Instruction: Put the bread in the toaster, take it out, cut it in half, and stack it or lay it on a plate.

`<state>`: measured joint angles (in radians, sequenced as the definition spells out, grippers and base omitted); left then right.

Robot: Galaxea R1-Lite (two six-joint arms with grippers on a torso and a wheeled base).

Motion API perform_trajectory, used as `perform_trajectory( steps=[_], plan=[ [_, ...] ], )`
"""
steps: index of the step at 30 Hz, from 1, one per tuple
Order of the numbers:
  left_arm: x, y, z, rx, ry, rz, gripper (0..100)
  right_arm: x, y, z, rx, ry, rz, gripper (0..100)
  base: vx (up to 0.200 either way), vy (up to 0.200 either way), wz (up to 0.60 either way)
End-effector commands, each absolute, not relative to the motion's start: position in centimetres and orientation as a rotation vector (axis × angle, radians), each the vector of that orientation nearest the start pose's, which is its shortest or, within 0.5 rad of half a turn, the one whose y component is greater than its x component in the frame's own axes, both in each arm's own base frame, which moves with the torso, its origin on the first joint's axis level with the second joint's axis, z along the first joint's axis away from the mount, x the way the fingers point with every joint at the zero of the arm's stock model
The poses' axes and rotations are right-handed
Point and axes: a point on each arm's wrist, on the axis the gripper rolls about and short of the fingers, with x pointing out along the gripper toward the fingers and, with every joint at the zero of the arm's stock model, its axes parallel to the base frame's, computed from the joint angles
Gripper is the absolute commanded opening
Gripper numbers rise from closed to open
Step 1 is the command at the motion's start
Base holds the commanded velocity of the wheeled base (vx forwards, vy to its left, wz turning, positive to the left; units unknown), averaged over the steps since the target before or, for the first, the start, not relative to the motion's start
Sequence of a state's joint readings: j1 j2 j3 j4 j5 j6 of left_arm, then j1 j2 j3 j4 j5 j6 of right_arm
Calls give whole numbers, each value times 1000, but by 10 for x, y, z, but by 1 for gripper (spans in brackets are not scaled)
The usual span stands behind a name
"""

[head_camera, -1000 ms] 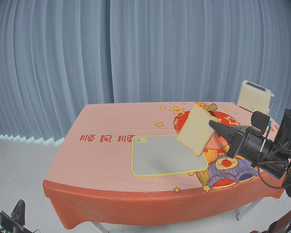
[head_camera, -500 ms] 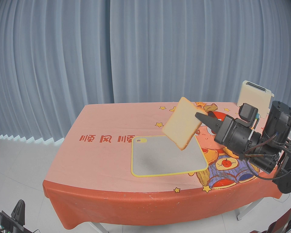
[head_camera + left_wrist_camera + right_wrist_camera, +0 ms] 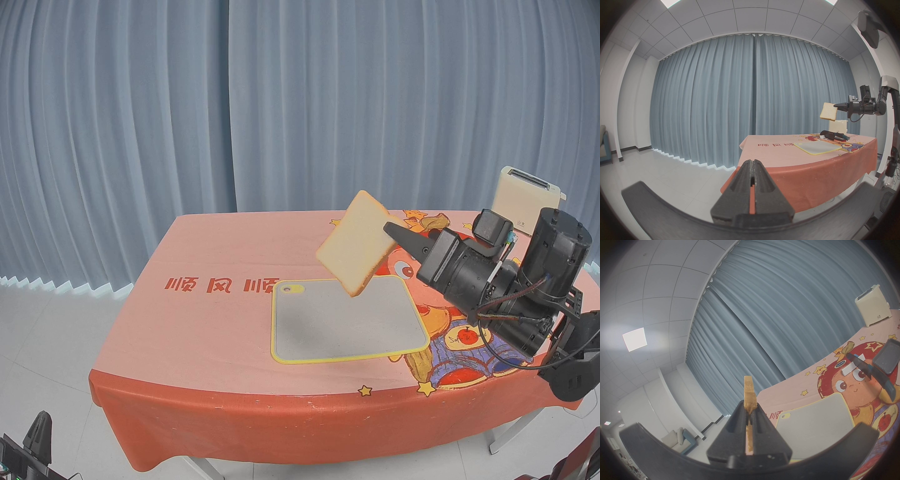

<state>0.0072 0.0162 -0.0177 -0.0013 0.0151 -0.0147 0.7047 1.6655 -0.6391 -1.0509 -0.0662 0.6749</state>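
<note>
Left gripper [image 3: 752,163], clenched on nothing, sits low, off the table [image 3: 206,262]. A yellow-rimmed cutting board [image 3: 337,325] lies on the table. In the air above it, a tilted bread slice [image 3: 355,252] is pinched by the right gripper [image 3: 392,230]. A cream toaster [image 3: 524,199] stands at the far right corner.

Yellow-rimmed grey cutting board [image 3: 344,322] mid-front on red-clothed table [image 3: 206,250], cream toaster [image 3: 524,200] at far right corner, tan bread slice [image 3: 356,252] aloft above board.
</note>
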Motion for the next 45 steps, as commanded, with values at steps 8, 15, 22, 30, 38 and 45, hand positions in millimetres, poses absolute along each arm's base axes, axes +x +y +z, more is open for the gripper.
perform_trajectory(
  steps=[8,15,22,30,38,45],
  plan=[
    [-23,0,76,-14,-2,23,0,223,186,187,657,202,615,0,0,75,0],
    [-23,0,76,-15,-2,23,0,225,188,186,656,203,610,0,0,0,0],
    [-23,0,76,-14,-2,23,0,230,188,188,663,185,585,0,0,0,0],
    [-23,0,76,-12,-2,23,0,235,190,185,680,198,574,0,0,0,0],
    [-23,0,76,-12,-2,25,0,238,193,179,676,203,534,0,0,0,0],
    [-23,0,76,-12,-2,23,0,240,196,171,663,219,508,0,0,0,0]
  ],
)
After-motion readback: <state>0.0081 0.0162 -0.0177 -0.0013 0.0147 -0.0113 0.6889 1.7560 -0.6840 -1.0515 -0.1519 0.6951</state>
